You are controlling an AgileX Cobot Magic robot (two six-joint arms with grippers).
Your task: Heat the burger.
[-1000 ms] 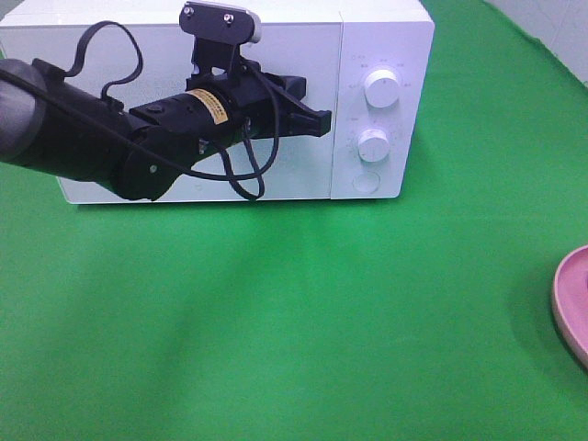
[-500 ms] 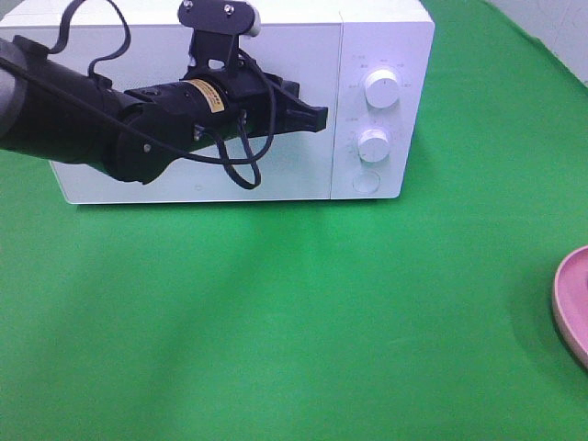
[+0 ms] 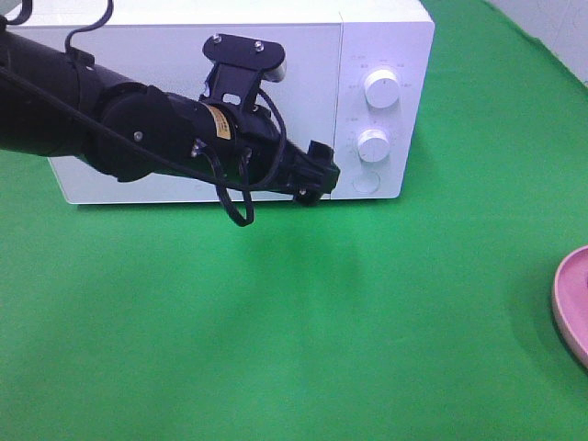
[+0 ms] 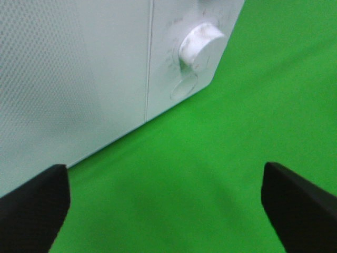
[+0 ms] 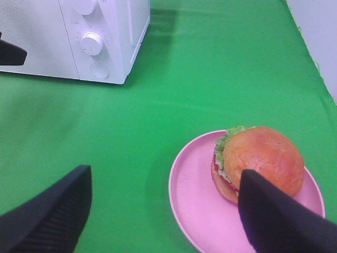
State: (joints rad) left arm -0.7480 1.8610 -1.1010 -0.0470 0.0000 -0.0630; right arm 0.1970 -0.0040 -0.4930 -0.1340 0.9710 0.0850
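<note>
The burger (image 5: 260,161), with a golden bun, lettuce and tomato, sits on a pink plate (image 5: 197,203) in the right wrist view, out of the exterior high view. My right gripper (image 5: 163,219) hovers open above the cloth just short of the plate. The white microwave (image 3: 303,55) stands at the back with its door shut. My left gripper (image 3: 322,175) is open in front of the door's lower right corner, with its fingers (image 4: 31,205) wide apart and nothing between them.
The microwave panel carries two white knobs (image 3: 381,87) (image 3: 372,144) and a round button (image 3: 366,182). Only the pink plate's rim (image 3: 571,303) shows at the right edge of the exterior high view. Green cloth (image 3: 294,322) covers the table.
My left gripper has opened, and it has dropped from the right edge of the microwave door to the door's lower right corner. The right side has not moved.
</note>
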